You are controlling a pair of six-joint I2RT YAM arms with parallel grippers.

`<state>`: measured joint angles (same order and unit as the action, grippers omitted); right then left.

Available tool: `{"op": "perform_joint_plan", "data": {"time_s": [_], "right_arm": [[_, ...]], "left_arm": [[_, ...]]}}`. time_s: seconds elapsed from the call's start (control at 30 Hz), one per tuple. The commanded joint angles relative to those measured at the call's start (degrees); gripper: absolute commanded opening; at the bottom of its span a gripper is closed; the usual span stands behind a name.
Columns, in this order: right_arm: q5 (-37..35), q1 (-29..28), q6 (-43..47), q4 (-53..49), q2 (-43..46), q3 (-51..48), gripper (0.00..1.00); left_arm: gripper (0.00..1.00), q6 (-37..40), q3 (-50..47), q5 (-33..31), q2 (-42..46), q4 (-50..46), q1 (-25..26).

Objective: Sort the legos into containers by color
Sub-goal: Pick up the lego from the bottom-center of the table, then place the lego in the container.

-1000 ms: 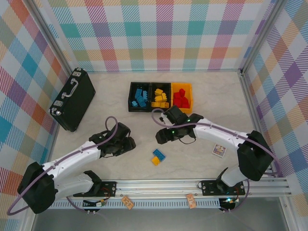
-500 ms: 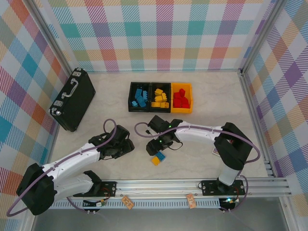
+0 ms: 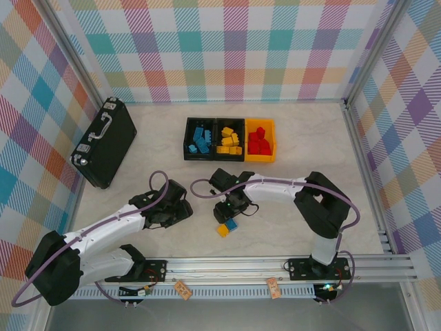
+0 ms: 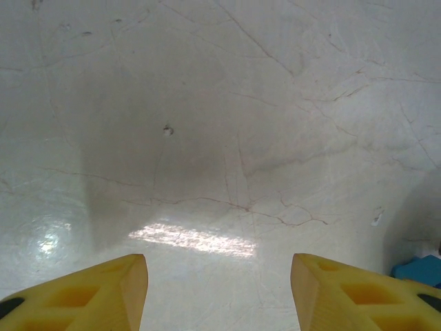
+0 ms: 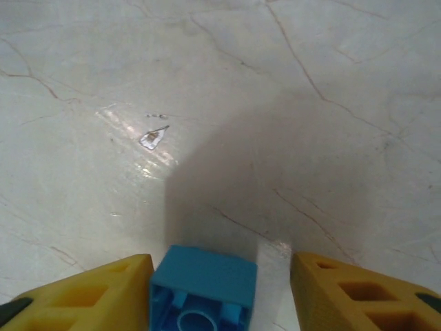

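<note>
Right gripper (image 5: 220,267) stands with its yellow fingers apart, astride a small blue studded plastic brick (image 5: 203,286). The brick touches the left finger (image 5: 103,289) and is clear of the right one. Its hollow underside with a round tube faces the wrist camera. Its long axis cannot be told.

From above, this brick (image 3: 230,224) lies just near-side of the gripper (image 3: 225,211), side against side with a small yellow-orange brick (image 3: 222,231). The right arm is folded at the elbow, with its forearm running leftward.

Left gripper (image 3: 180,210) hangs to the left, fingers apart over bare marbled table (image 4: 220,138), its arm stretched low.

Beyond the right gripper stand three joined open plastic bins (image 3: 231,123): black with blue bricks, black with yellow, yellow-orange with red. Open table lies between. A black briefcase (image 3: 103,141) lies far left.
</note>
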<state>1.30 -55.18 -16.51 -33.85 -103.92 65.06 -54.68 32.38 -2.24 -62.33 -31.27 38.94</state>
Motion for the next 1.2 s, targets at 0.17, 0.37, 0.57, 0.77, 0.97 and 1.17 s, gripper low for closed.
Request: {"op": "perform_joint_plan", "data": {"time_s": [0.17,0.37,0.57,0.77,0.97,1.17], "right_arm": [[-2.44,1.03,-1.19,-1.49,1.89,-1.68,0.35],[-3.65,1.46,-1.64,-1.33,3.68,-1.76,0.30],[-4.59,3.99,-1.22,-1.50,6.52,0.60,0.30],[-4.92,7.96,-0.32,0.24,6.81,7.15,0.30],[-3.44,11.87,-0.11,1.14,-0.16,20.20,0.31],[-0.07,14.97,-2.73,0.31,-11.51,37.09,0.31]], "left_arm": [[0.56,-0.40,-0.49,0.19,-1.39,1.01,0.60],[0.56,-0.20,0.26,0.39,-2.76,1.98,0.53],[0.56,0.26,1.95,-0.30,-3.22,2.25,0.58],[0.56,0.51,3.93,-2.03,-2.75,3.07,0.53],[0.57,2.46,7.69,-2.93,-4.77,3.31,0.47],[0.57,3.43,9.98,-2.79,-6.39,3.31,0.35]]}}
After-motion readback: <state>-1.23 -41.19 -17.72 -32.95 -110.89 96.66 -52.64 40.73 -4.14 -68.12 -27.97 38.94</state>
